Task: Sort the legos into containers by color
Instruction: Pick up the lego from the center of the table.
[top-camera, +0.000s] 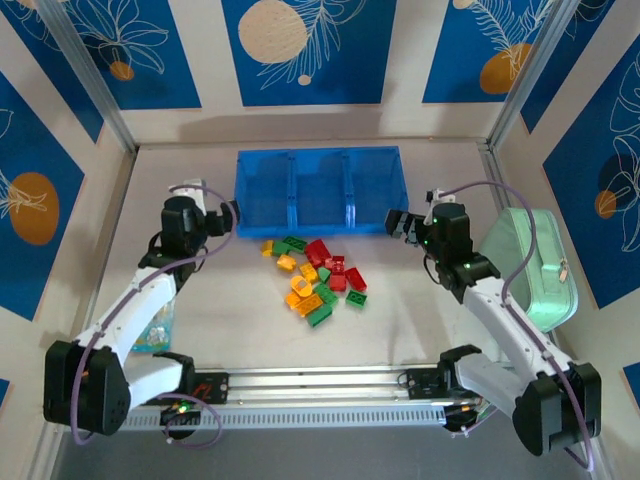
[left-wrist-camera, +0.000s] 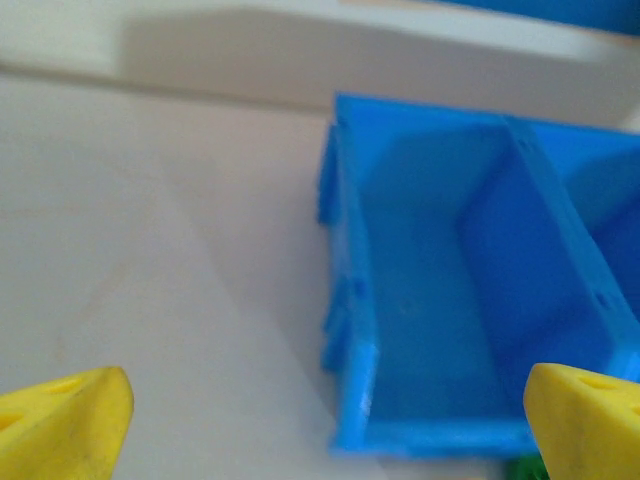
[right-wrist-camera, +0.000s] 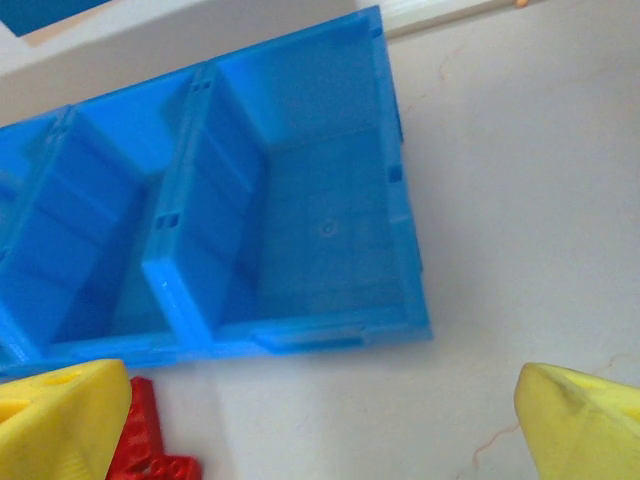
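Observation:
The legos (top-camera: 318, 279) lie in a loose pile of red, green and orange-yellow bricks on the table just in front of the containers (top-camera: 265, 200), three joined compartments of a blue tray, all bare inside. My left gripper (top-camera: 226, 213) is open by the tray's left front corner, its yellow fingertips (left-wrist-camera: 62, 430) wide apart over the left compartment's wall (left-wrist-camera: 352, 330); a green lego (left-wrist-camera: 526, 468) peeks in at the bottom. My right gripper (top-camera: 398, 223) is open at the tray's right front corner. Below the right compartment (right-wrist-camera: 320, 230) sits a red lego (right-wrist-camera: 146, 446).
A pale mint-green case (top-camera: 536, 265) lies at the right, beside the right arm. A small light-blue packet (top-camera: 156, 330) sits under the left arm. A metal rail (top-camera: 320, 384) runs along the near edge. Patterned walls enclose the table.

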